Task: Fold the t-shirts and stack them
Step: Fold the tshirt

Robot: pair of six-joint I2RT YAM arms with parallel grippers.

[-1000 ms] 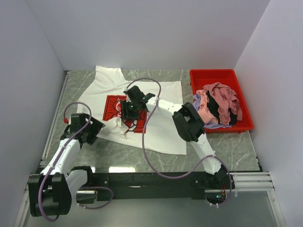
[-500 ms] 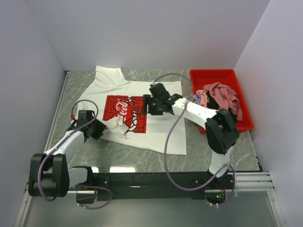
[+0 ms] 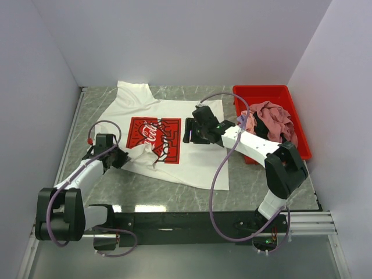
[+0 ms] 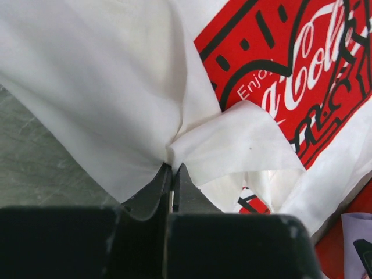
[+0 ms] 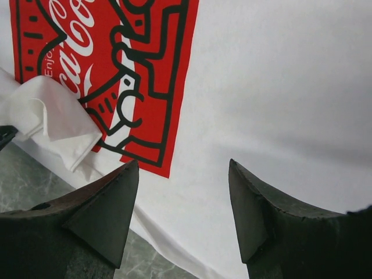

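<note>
Marble table point(image 3: 145, 195): white tee point(image 3: 203, 160), red bin point(image 3: 261, 89)

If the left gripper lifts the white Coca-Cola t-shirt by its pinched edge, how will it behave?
Probably floppy: the white t-shirt bunches into creases at the left gripper. Lifted there, it would likely hang and drag. It looks thin, so probably light.

White cotton t-shirt point(image 3: 203, 160), centre of the top view, carrying a red square chest print point(image 3: 154, 138) with black line figures and white Coca-Cola script. Red plastic bin point(image 3: 261, 89), upper right, holding crumpled dusty-pink tees point(image 3: 273, 116); lavender cloth point(image 4: 351, 226) shows at the lower right of the left wrist view. Grey-green veined table point(image 3: 261, 186).
</note>
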